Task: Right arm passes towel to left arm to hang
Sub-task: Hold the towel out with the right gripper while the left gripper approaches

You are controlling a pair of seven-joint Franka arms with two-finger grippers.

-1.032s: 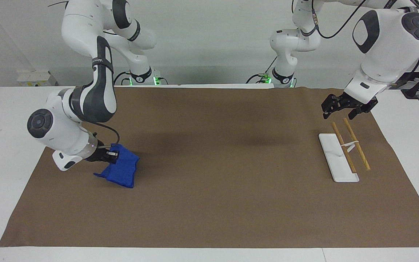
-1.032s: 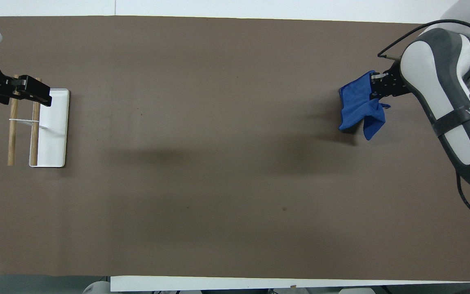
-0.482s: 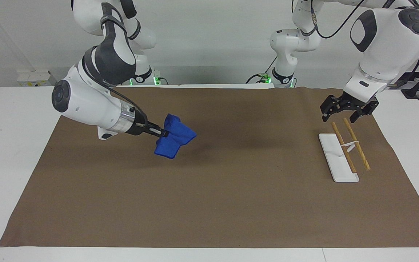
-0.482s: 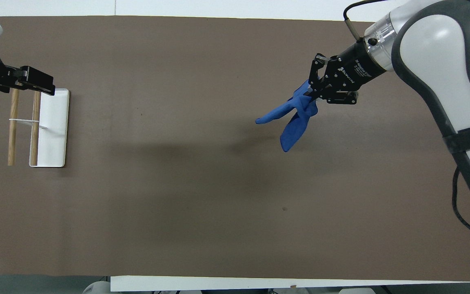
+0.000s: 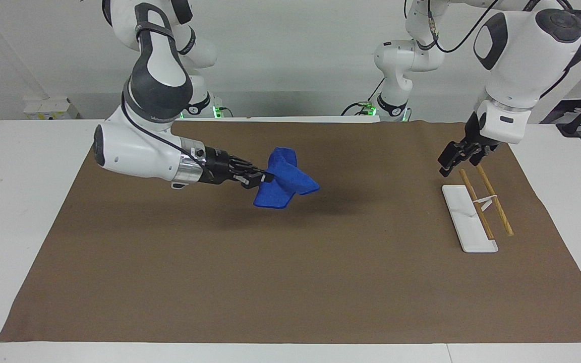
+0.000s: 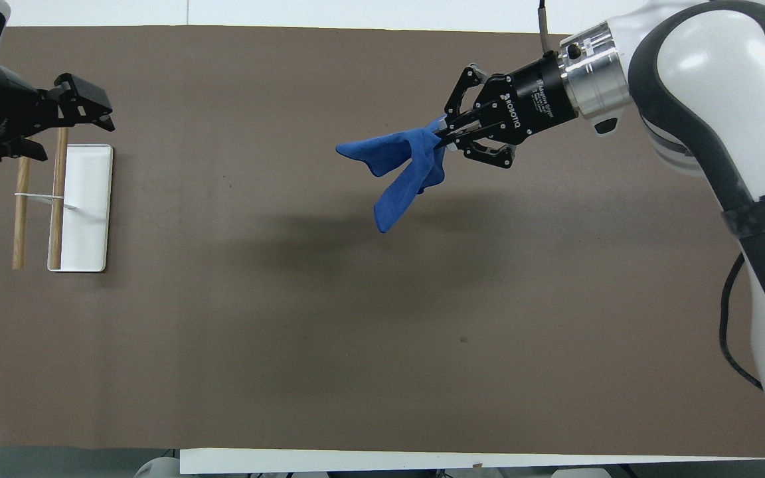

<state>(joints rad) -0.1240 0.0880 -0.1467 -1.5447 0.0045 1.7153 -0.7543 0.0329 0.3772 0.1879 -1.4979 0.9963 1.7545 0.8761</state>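
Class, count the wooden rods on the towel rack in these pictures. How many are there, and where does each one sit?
2. One wooden rod lies over the white rack base; the other wooden rod runs parallel beside it, over the brown mat toward the left arm's end of the table. None seems hidden.

right gripper (image 5: 265,177) carried the towel (image 5: 284,185) up off the mat (image 5: 290,282) to mid-table, left gripper (image 5: 452,161) turned

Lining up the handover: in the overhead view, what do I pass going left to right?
Left hand, open, over two wooden rods → white rectangular rack base → royal-blue microfibre towel, hanging in the air → right hand, shut on the towel.
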